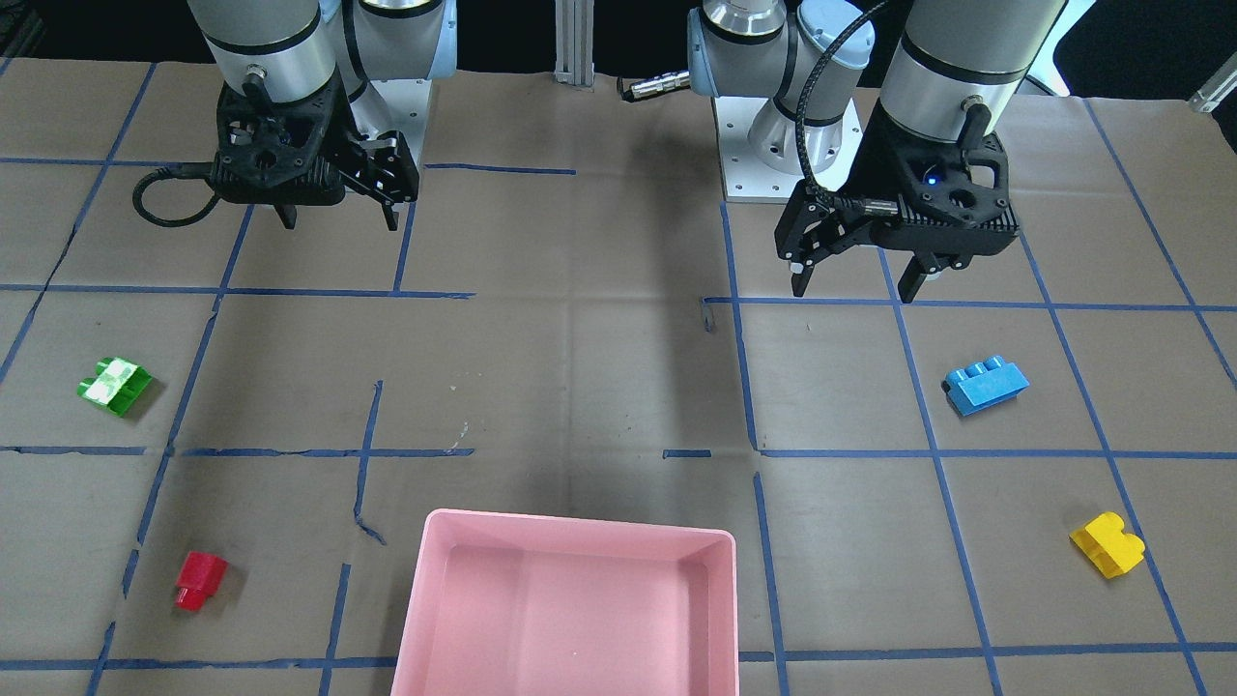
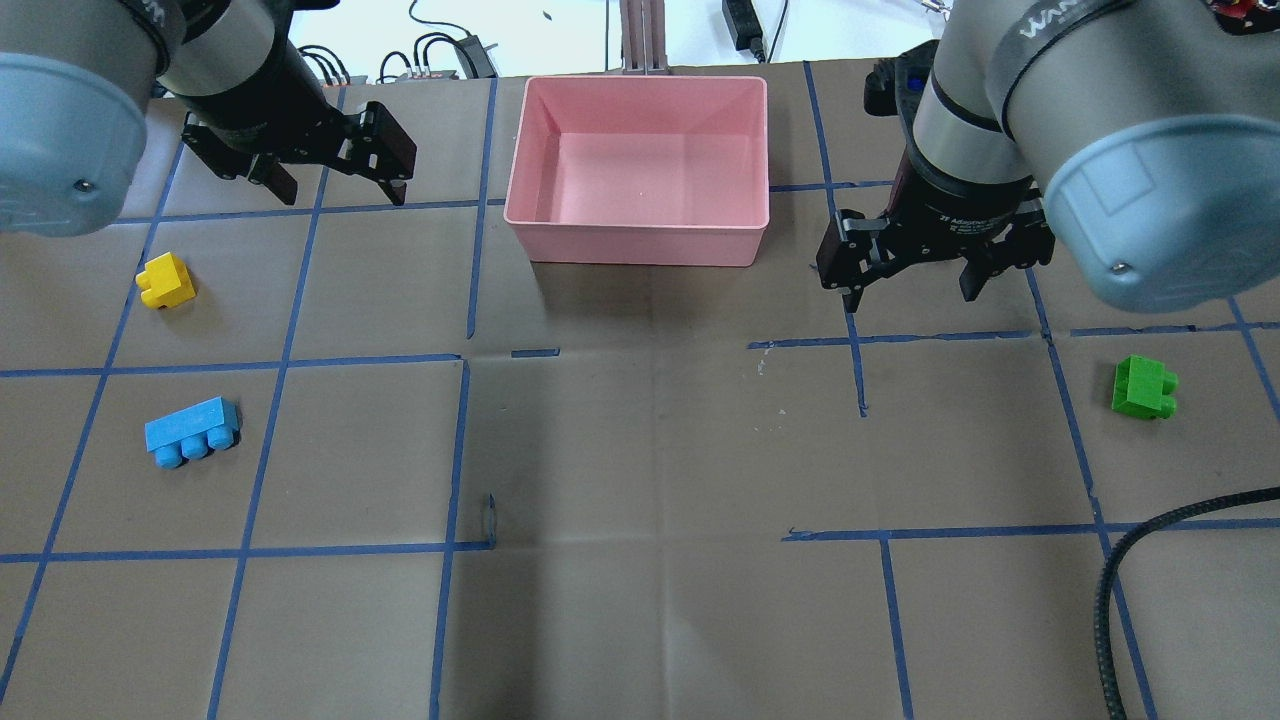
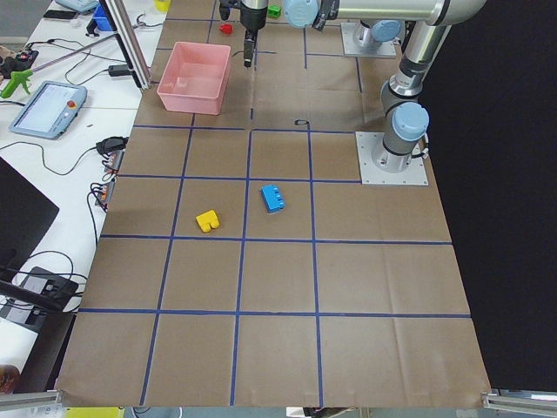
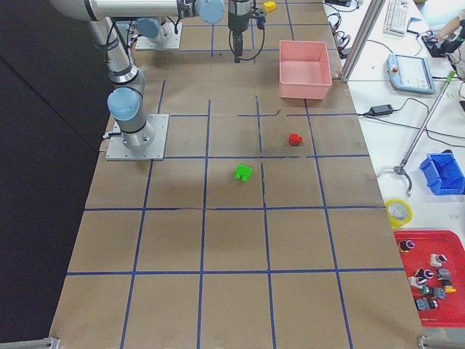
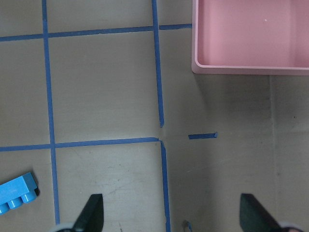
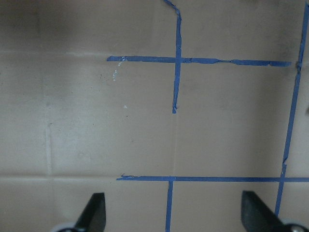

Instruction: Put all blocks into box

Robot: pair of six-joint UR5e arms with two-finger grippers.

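The pink box (image 1: 440, 527) stands empty at mid-table; it also shows in the overhead view (image 2: 637, 243) and the left wrist view (image 5: 241, 67). On my left side lie the blue block (image 2: 190, 432) (image 1: 984, 385) (image 5: 17, 193) and the yellow block (image 2: 166, 281) (image 1: 1107, 545). On my right side lie the green block (image 2: 1143, 388) (image 1: 114, 385) and the red block (image 1: 199, 580) (image 4: 294, 139). My left gripper (image 2: 340, 190) (image 1: 852, 290) is open and empty above the table. My right gripper (image 2: 912, 295) (image 1: 338, 222) is open and empty too.
Brown paper with a grid of blue tape covers the table. The arms' base plates (image 1: 773, 164) stand at the robot's edge. A black cable (image 2: 1120, 570) hangs in at the overhead view's lower right. Tools and trays lie off the table's far side (image 4: 429, 276).
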